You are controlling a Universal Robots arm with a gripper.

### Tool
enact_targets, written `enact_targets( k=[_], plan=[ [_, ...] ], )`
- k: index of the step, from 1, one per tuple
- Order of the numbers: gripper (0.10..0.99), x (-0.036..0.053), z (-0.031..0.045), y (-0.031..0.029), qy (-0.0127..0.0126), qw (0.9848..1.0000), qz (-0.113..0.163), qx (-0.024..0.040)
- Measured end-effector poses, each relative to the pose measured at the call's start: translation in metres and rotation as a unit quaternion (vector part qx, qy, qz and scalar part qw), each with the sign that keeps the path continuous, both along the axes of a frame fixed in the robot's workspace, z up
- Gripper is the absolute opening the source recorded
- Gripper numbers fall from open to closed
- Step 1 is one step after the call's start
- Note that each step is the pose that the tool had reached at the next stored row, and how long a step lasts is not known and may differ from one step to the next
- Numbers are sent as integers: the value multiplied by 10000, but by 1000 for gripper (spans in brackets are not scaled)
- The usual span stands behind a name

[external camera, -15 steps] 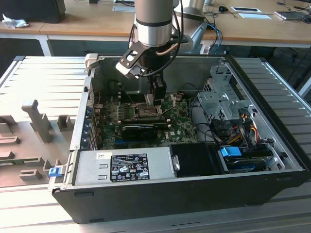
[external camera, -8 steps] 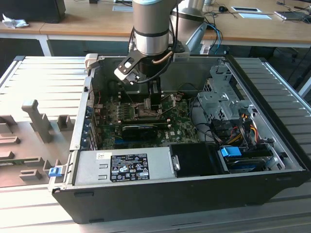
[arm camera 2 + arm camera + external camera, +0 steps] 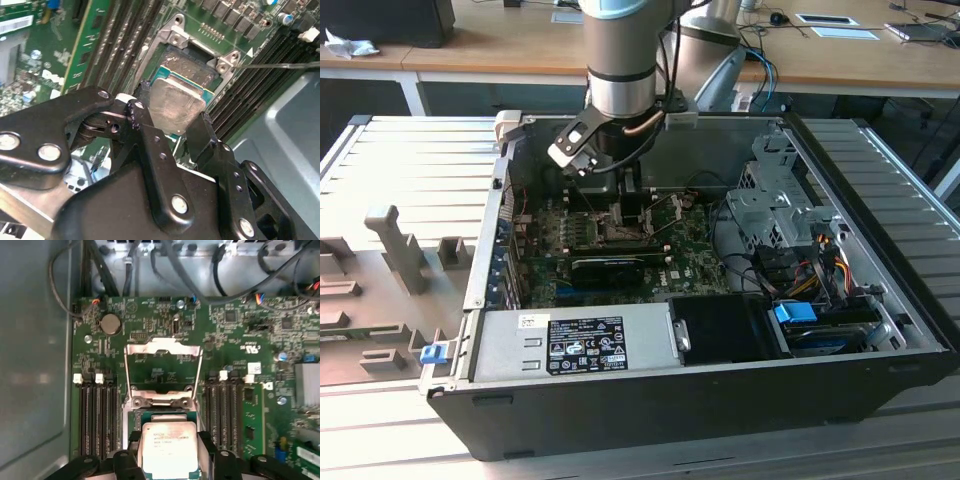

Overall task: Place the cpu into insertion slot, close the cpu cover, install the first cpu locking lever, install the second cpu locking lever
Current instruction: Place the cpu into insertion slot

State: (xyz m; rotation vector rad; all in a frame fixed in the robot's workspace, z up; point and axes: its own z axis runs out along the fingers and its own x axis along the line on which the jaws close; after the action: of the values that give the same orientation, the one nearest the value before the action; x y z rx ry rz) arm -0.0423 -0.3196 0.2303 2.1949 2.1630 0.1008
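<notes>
Inside open PC case (image 3: 670, 410), on slatted surface (image 3: 410, 170), pincer (image 3: 174, 107) is clamped on cpu (image 3: 169, 450) by 2 opposite edges, right over slot (image 3: 192, 67); seated or not, can't tell. Cover (image 3: 162, 346) stands flipped up at slot's edge. Black-and-white label (image 3: 585, 345) on PSU (image 3: 648, 340), print on cpu top: too small to read.

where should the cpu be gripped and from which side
Grip the cpu by two opposite thin edges, coming down from above. It is a flat square chip facing up at the insertion slot, so its broad metal top offers no hold. The fingers of the gripper sit on those edges now.
</notes>
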Motion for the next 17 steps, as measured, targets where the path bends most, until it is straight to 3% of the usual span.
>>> enact_targets(
  k=[6, 17],
  plan=[
    [529, -24, -151, 23, 0, 10000, 0, -6],
    [529, -29, -268, 33, 2, 10000, -68, -7]
  ],
)
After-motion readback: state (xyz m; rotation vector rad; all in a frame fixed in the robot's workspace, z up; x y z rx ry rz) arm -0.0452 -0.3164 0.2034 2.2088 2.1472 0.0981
